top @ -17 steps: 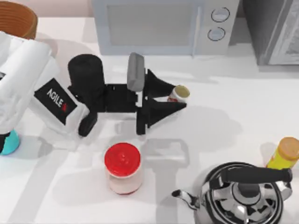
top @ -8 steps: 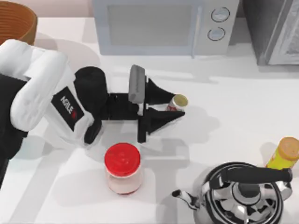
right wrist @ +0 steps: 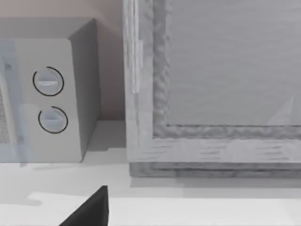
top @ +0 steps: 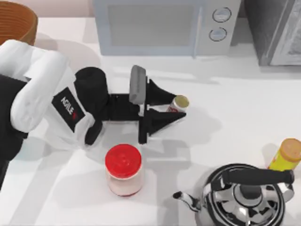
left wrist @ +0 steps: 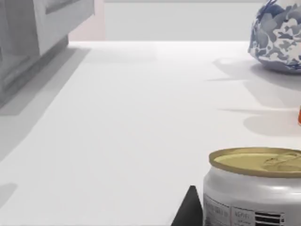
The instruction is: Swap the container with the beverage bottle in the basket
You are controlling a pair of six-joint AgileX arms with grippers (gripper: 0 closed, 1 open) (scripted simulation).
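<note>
The left gripper [top: 175, 107], fingers closed around the tiny white gold-capped beverage bottle [top: 178, 103] (light, rigid, probably slick), grips mid-body.

basket [top: 19, 21]: cut by top-left edge | beverage bottle [top: 178, 104]: body partly behind left pincer [top: 181, 106]

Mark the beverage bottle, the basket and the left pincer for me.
beverage bottle [top: 180, 102]: top view, on its gold cap.
basket [top: 21, 21]: top view, on its woven rim at the table's far left corner.
left pincer [top: 178, 106]: top view, midway between its fingertips, around the bottle.
</note>
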